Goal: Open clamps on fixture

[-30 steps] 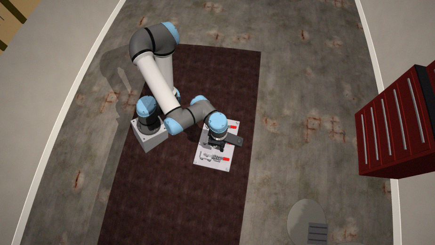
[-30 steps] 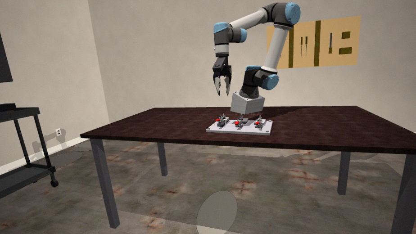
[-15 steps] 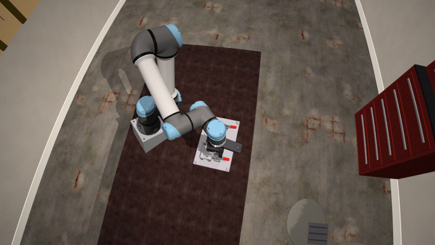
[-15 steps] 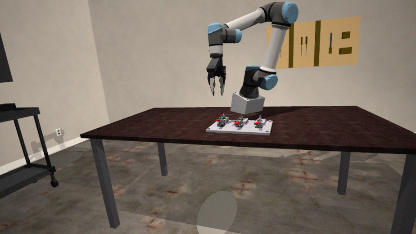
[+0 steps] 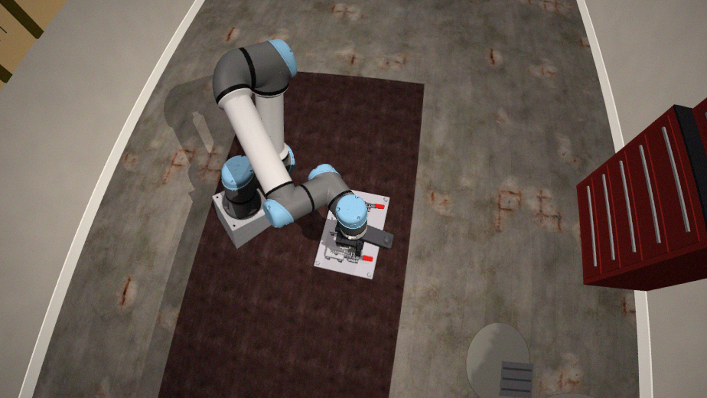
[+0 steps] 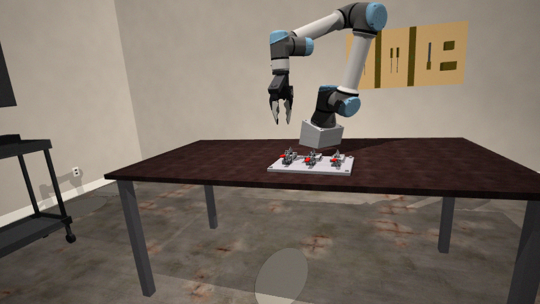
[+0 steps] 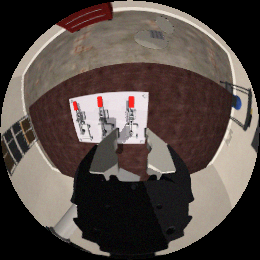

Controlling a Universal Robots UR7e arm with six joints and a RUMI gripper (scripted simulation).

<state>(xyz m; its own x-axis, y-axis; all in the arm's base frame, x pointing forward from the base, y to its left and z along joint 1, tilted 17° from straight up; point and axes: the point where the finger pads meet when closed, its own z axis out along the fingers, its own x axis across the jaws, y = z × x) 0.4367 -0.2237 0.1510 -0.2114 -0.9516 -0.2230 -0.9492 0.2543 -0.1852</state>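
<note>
A: Where's your gripper [image 6: 281, 115] right now?

B: I've got it hanging well above the table [image 6: 415, 166], pointing straight down. In the exterior view it sits up at about 11 o'clock from the fixture [image 6: 342, 171], not touching anything.

A: And the jaws?

B: Partly closed, a narrow gap between the fingers, and nothing between them. Through the wrist camera I can see table and fixture edge in that gap.

A: Fixture location?

B: It's a pale plate [image 5: 378, 269] lying flat on the dark table, just beside the arm's base [image 5: 232, 232], at about 3 to 4 o'clock from it in the top view. The wrist [image 5: 351, 210] covers the middle of the plate from above.

A: The clamps?

B: Three in a row, each with a red handle. From the wrist camera I read the left clamp [image 7: 80, 120], the middle clamp [image 7: 103, 117] and the right clamp [image 7: 132, 117], with the red tips all toward 12 o'clock. The right one sits just above the finger gap.

A: Open or closed?

B: I can't tell; they're too small in every view. The parts under them are too small to make out as well.
</note>
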